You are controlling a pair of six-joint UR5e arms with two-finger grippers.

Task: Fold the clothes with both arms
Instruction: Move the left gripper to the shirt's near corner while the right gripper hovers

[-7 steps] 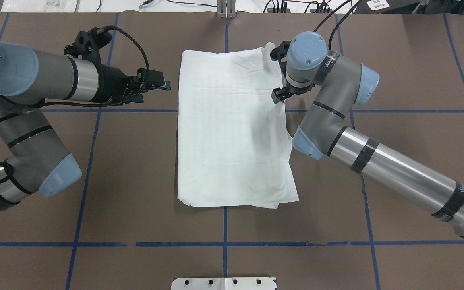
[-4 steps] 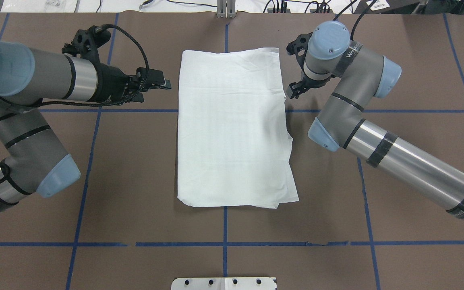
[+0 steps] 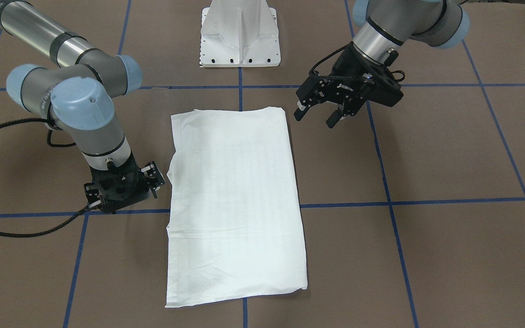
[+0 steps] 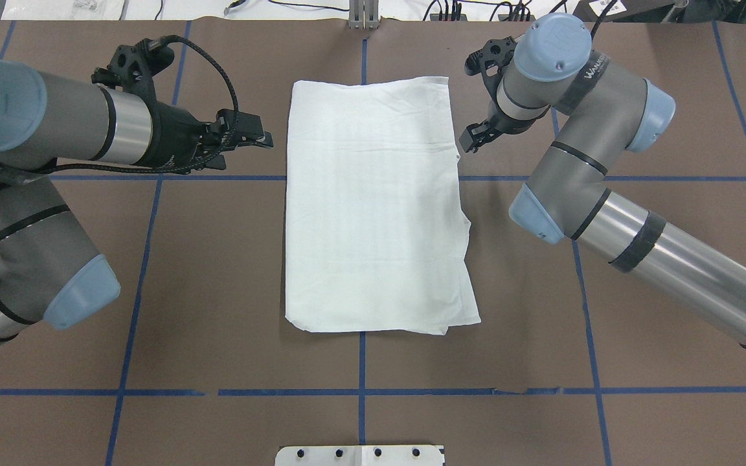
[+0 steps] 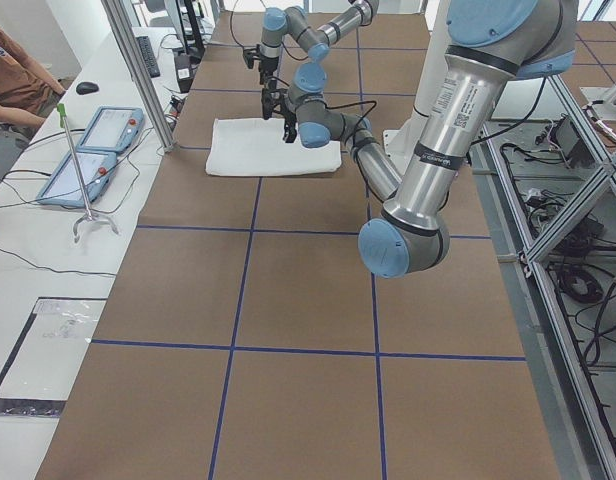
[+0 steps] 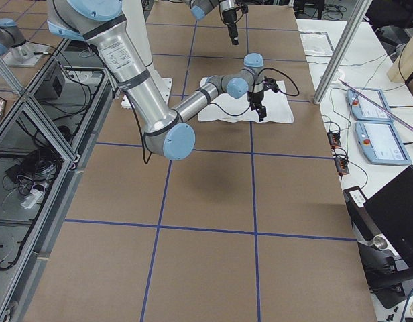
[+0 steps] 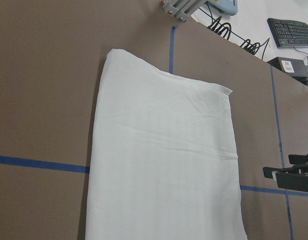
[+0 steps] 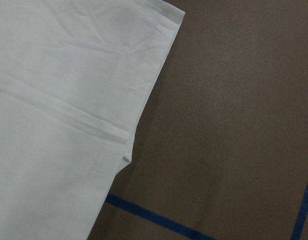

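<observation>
Since a second ago, found right gripper (image 4: 470, 139) moved off the shirt (image 4: 373, 207): was over the far right edge then, now just beside it and clear of the cloth. Fingers spread, nothing held. Far right corner, raised then, now lay flat. Left gripper (image 4: 263, 139) hardly shifted; hovered near the far left edge, not touching, fingers likewise spread and empty.

Shirt folded to a long white rectangle at the middle of the brown table (image 4: 217, 291), between the two grippers, crossing a blue tape line (image 4: 153, 178). Long axis ran straight out from the robot, near end skewed slightly to its right. Collar end not identifiable; no collar, label or text seen.
</observation>
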